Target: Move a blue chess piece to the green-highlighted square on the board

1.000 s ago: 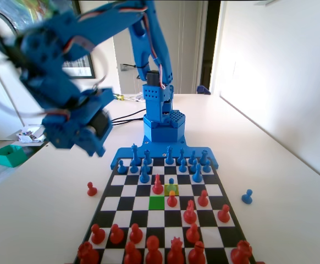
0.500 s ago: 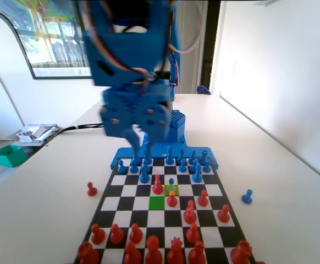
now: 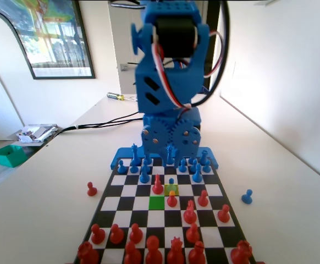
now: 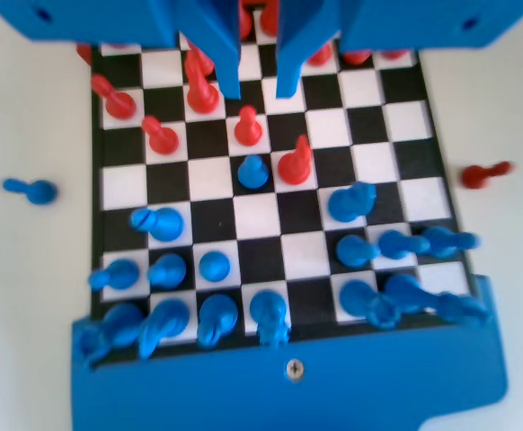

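White table under the board (image 4: 396,171); nearly shut gripper (image 4: 258,88) hangs just above the blue chess piece (image 4: 252,171), probably light, slippery; pinch its neck.

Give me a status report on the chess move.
Gripper nearly shut, empty, above mid-board. Blue pawn on the yellowish square, untouched; green square vacant. Red pieces crowd both: one beside the pawn, another next to green.

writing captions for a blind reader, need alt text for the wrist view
The nearly shut gripper hangs above the board, over the red pawns near its middle, holding nothing. A lone blue chess piece stands just below it, ahead of the blue ranks at the near edge.
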Controlling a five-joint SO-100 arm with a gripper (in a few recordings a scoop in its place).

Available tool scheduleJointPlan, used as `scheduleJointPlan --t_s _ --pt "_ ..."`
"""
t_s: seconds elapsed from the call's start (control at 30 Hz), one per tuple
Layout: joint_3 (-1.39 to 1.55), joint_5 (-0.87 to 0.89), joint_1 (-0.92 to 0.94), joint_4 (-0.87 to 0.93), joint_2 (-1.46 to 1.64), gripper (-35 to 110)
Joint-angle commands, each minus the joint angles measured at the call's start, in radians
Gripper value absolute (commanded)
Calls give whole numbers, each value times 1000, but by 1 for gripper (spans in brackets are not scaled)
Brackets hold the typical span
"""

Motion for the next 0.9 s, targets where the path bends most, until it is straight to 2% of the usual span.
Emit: scheduleJointPlan --t_s 0.0,0.33,0.87 --pt "32 -5 -18 -34 34 6" --pt "92 -32 -17 -124 -12 6" --pt "110 -60 -31 -170 -78 7"
